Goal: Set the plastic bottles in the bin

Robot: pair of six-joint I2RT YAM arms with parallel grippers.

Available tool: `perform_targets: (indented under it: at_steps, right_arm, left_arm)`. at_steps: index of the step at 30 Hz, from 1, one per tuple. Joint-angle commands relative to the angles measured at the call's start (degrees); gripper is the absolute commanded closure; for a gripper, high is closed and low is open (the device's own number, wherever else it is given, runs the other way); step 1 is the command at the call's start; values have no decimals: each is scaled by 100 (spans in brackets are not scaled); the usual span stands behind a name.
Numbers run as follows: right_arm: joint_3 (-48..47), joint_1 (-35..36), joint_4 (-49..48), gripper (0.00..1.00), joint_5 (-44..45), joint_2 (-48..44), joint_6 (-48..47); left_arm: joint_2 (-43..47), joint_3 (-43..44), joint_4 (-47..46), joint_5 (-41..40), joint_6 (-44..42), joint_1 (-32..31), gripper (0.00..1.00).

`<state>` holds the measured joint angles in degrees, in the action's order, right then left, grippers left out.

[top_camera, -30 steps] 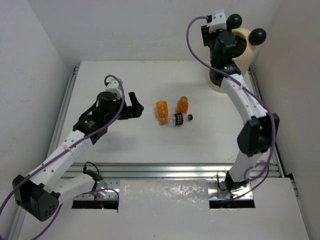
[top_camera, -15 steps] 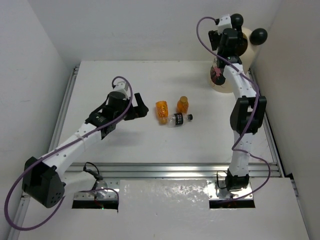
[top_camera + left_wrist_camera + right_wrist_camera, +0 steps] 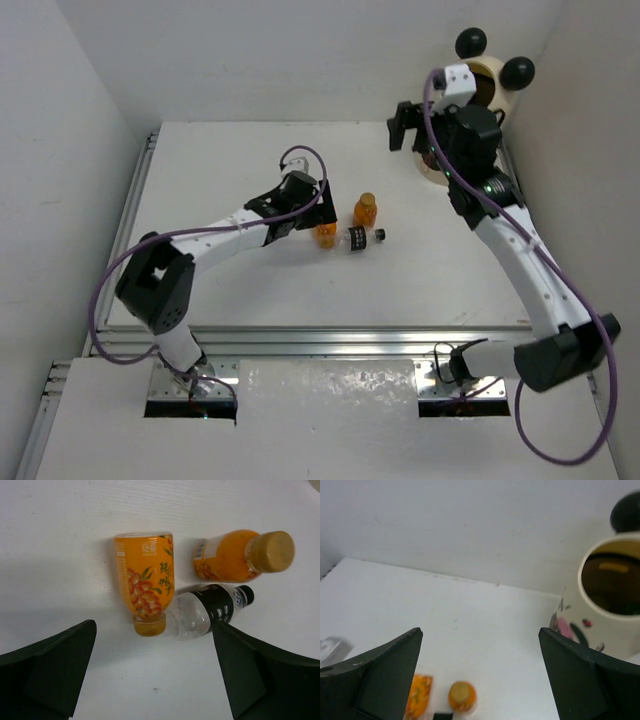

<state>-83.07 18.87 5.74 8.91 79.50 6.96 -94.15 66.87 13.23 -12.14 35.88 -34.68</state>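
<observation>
Three bottles sit together near the middle of the table, well apart from the bin, which stands in the far right corner against the wall with its two black ears up top. On my left wrist feed I see the flat orange bottle lying on its side, printed label up and tan cap pointing toward the camera. The clear bottle, black label and black cap, also lies on its side, its base touching the cap end of the flat orange bottle. The second orange bottle looks to be standing upright just beyond the clear one, tan cap on top, and whether those two touch I can't tell. My left gripper hangs right over this group with its jaws spread wide, one finger to either side of the flat orange bottle's cap end, and nothing is clamped. From the overhead view the left arm reaches far out across the table to get there. My right gripper is up in the air just to the left of the bin, jaws also wide apart and holding nothing. Its camera looks down past the bin's round rim into a dark interior, where a pale orange streak shows that I can't identify. The pink-and-black picture on the bin's side faces the arms.
</observation>
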Motion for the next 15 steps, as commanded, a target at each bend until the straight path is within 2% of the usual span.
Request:
perform_targets:
  at_steps: [1,2,9,12,13,15]
  right_arm:
    - [896,-130,410,1,-626,-608,1026]
    - [1202,-86,411,1,-853,-733,1079]
    - [1820,-6,674,1,-1294,-1332,1150]
    - [1899,2,762,1,-1505,-1411,1202]
    - [1908,11,797,1,-1567,-1420,1237]
    - [1961,11,797,1,-1759,-1438,1281]
  left_arm:
    - [-515,396,-84,-490,112,-66,1]
    - [-647,571,-84,-517,86,-66,3]
    - [-1658,1047,-250,-482,16,-74,12]
    - [-1957,1179,-278,-499,-28,-66,20]
    - [-2036,1283,-217,-517,-37,-48,28]
    - [-2230,1320,-111,-570,-37,-22,29]
